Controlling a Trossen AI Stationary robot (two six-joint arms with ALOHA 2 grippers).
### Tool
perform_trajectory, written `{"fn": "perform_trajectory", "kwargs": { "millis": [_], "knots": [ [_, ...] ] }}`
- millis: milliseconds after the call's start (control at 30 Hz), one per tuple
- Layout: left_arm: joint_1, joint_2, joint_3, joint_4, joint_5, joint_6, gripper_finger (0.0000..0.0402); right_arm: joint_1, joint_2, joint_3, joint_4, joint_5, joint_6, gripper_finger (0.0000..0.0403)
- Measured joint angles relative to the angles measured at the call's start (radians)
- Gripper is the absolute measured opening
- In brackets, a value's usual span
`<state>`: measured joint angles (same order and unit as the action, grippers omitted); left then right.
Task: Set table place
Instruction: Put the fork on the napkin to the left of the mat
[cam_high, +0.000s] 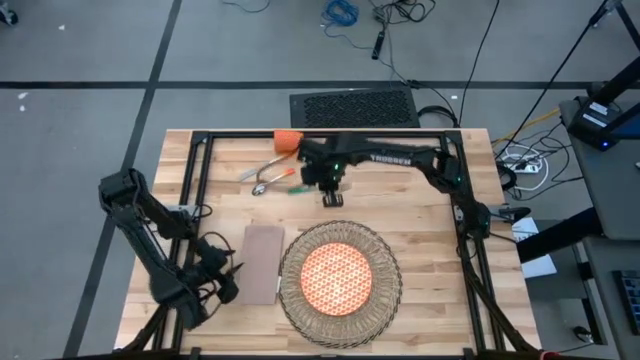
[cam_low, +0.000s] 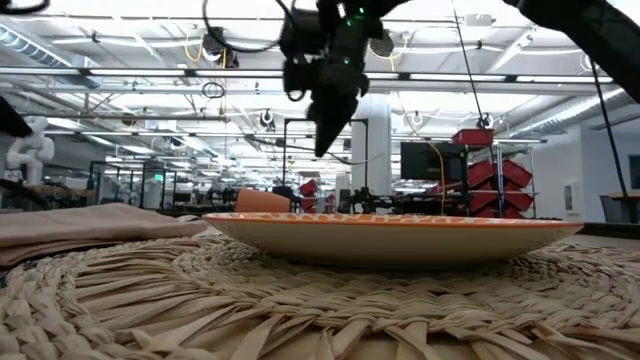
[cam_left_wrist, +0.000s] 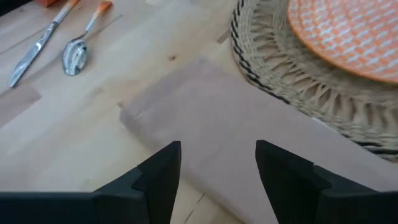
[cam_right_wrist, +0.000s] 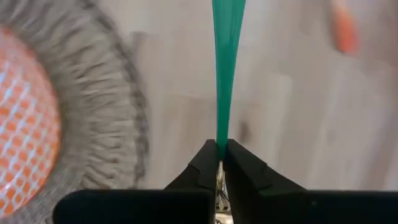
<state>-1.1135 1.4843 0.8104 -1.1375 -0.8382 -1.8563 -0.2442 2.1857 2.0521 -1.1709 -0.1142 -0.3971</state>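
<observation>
Right gripper (cam_right_wrist: 219, 163) is clamped near the middle of the fork (cam_right_wrist: 227, 56), lifted over the table's far middle, so it could easily swing or slip out. Left gripper (cam_left_wrist: 217, 165) waits with jaws apart over the napkin (cam_left_wrist: 249, 137), near left.

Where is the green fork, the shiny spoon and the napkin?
green fork (cam_right_wrist: 227, 74), right wrist view, middle of its green handle
spoon (cam_left_wrist: 74, 57), left wrist view, its shiny bowl
napkin (cam_high: 263, 262), high view, middle of the cloth
</observation>
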Motion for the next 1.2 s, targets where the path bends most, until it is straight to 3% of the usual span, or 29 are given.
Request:
{"fn": "perform_trajectory", "kwargs": {
  "millis": [267, 433, 867, 1200],
  "knots": [
    [-0.159, -0.214, 0.0, -0.292, -0.009, -0.246, 0.0194, 0.189, 0.017, -0.002, 0.103, 0.017, -0.146, 0.0],
    [-0.203, -0.292, 0.0, -0.366, -0.011, -0.283, 0.0194, 0.252, 0.035, -0.001, 0.202, 0.018, -0.242, 0.0],
    [-0.205, -0.3, 0.0, -0.369, -0.035, -0.28, 0.0194, 0.333, 0.151, -0.002, 0.4, 0.004, -0.407, 0.0],
    [-0.204, -0.336, -0.028, -0.195, -0.084, -0.284, 0.0194, 0.358, 0.151, 0.028, 0.473, 0.019, -0.452, 0.0]
  ]
}}
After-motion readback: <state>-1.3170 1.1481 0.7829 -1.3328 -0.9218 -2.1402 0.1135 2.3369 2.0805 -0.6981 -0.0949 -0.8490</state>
